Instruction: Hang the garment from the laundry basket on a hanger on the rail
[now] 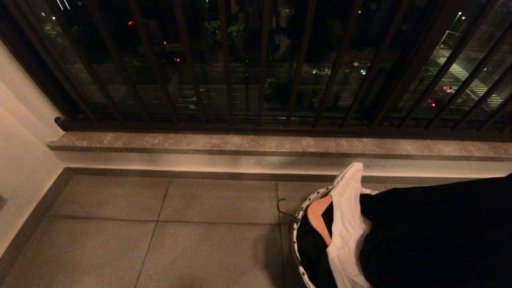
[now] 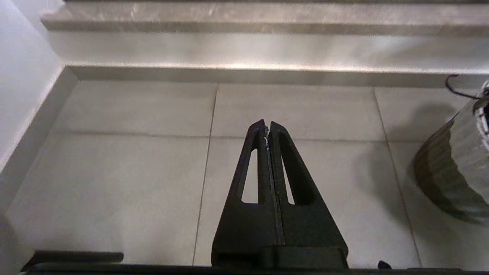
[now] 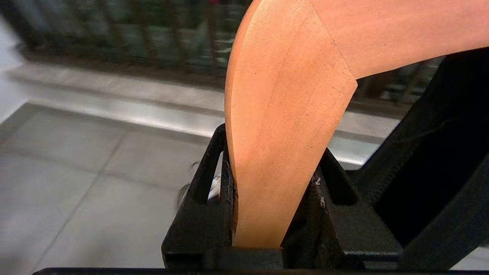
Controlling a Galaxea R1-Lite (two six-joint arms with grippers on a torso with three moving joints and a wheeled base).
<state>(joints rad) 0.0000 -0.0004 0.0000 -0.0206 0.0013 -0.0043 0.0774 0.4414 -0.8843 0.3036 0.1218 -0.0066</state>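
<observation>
The laundry basket (image 1: 297,226), white with a black zigzag rim, stands at the lower right of the head view, and its side (image 2: 454,168) shows in the left wrist view. A wooden hanger (image 1: 318,218) with a dark wire hook (image 1: 282,208) sits over its rim, beside a white garment (image 1: 348,236). A broad black mass (image 1: 432,232) covers the rest of the basket; I cannot tell whether it is cloth or my arm. My right gripper (image 3: 273,145) is shut on the wooden hanger (image 3: 282,114). My left gripper (image 2: 267,124) is shut and empty above the floor. The rail is out of view.
A stone ledge (image 1: 240,142) runs along the far side under dark vertical window bars (image 1: 224,60). A pale wall (image 1: 20,160) closes the left side. Grey floor tiles (image 1: 180,232) lie left of the basket.
</observation>
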